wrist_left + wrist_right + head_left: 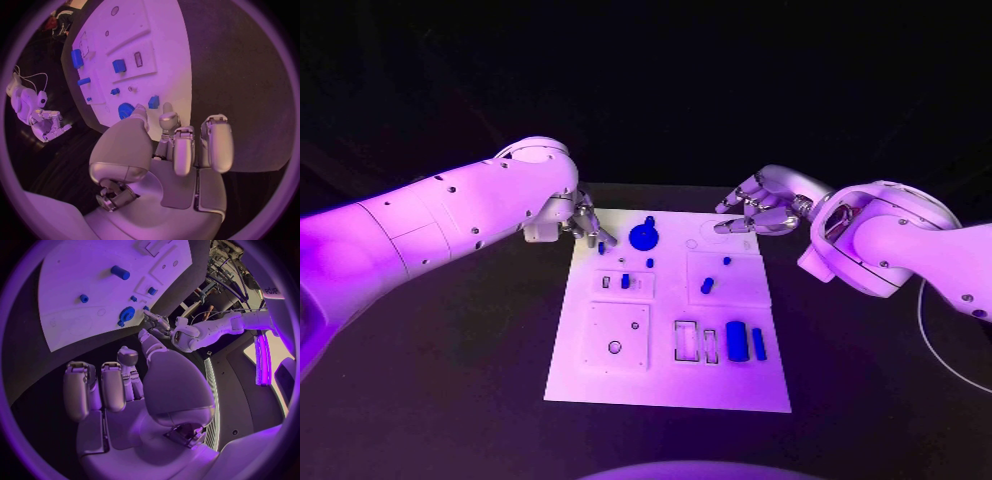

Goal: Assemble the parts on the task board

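White rectangular task board (668, 375) lies mid-table. Small blue plastic parts (707, 286) scattered across it; round blue gear (645, 237) near far edge. Left hand (568, 222) at board's far-left corner, right hand (764, 208) at far-right corner, both loosely curled, holding nothing. Assembly looks largely unfinished.

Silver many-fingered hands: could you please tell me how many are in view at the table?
2. The left silver many-fingered hand is at the far left corner of the white task board; the right hand is at its far right corner. Both appear empty.
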Available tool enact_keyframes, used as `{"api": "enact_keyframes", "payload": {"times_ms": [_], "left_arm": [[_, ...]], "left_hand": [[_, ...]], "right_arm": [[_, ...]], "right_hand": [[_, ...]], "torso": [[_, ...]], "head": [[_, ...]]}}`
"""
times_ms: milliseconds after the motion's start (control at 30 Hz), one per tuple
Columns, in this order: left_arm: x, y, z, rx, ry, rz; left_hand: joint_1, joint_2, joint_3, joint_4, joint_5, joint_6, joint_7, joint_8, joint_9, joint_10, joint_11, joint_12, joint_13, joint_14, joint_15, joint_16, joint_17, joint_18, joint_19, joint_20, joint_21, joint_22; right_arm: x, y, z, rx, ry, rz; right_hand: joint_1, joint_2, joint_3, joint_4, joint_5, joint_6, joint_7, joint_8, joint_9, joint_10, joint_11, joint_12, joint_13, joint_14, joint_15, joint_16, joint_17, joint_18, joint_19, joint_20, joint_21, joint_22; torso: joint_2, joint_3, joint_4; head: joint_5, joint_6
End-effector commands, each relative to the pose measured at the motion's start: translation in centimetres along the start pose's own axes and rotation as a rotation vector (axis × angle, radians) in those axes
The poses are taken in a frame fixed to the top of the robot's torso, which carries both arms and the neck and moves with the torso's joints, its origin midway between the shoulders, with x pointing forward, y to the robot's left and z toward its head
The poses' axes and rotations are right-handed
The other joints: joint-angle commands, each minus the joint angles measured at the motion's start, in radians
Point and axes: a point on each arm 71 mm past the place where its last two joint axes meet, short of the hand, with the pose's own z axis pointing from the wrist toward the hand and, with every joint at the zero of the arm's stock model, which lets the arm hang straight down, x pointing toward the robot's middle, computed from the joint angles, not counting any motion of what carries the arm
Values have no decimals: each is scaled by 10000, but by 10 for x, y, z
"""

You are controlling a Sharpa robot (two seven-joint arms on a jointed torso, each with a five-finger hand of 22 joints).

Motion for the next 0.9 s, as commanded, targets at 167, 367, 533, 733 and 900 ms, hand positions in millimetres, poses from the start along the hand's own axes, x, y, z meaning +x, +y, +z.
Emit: {"api": "enact_keyframes", "payload": {"times_ms": [167, 367, 533, 733, 900], "left_arm": [[3, -3, 0, 161, 280, 24], [2, -4, 0, 195, 191, -55], [3, -4, 0, 229, 188, -80], [4, -5, 0, 335, 358, -135], [4, -4, 0, 353, 491, -154]], "left_hand": [[170, 182, -101, -41, 33, 124, -26, 128, 86, 82, -32, 46, -19, 1067, -6, 31, 2633, -44, 141, -57, 8, 579], [307, 268, -117, -67, 33, 111, -36, 175, 149, 68, -44, 28, -49, 1067, -19, 31, 2633, -42, 136, -72, -3, 571], [519, 322, -138, -138, 33, 104, -51, 247, 239, 70, -57, 28, -61, 1067, -32, 31, 2633, -41, 134, -87, -9, 571], [932, 408, -110, -347, 34, 104, -76, 368, 386, 38, -79, -8, -117, 1067, -51, 31, 2633, -34, 117, -106, -40, 545], [977, 428, -112, -369, 34, 114, -80, 393, 413, 39, -83, -6, -118, 1067, -53, 31, 2633, -38, 124, -108, -29, 563]], "right_arm": [[2, 0, 1, -26, 166, -72], [2, 0, 1, -1, 192, -78], [3, 0, 1, 12, 208, -81], [3, 0, 2, 16, 215, -83], [3, 0, 2, 16, 222, -84]], "right_hand": [[9, 85, -61, -29, 52, 79, -24, 44, 9, 47, -29, 84, 39, 425, -12, -41, 15, 25, -72, -19, -32, 126], [21, 92, -60, -33, 54, 80, -25, 44, 9, 68, -30, 122, 67, 424, -13, -46, 8, 25, -72, -19, -32, 126], [21, 92, -60, -33, 54, 80, -25, 44, 9, 68, -30, 122, 67, 424, -13, -46, 8, 25, -72, -19, -32, 126], [21, 92, -60, -33, 54, 80, -25, 44, 9, 68, -30, 122, 67, 424, -13, -46, 8, 25, -72, -19, -32, 126], [21, 92, -60, -33, 54, 80, -25, 44, 9, 68, -30, 122, 67, 424, -13, -46, 8, 25, -72, -19, -32, 126]], "torso": [[-6, 6, 10], [2, 8, 4], [-1, 8, -1], [-2, 4, 7], [-5, 7, 7]], "head": [[-12, -15], [-10, -7], [-12, -15], [-20, -39], [-22, -44]]}}
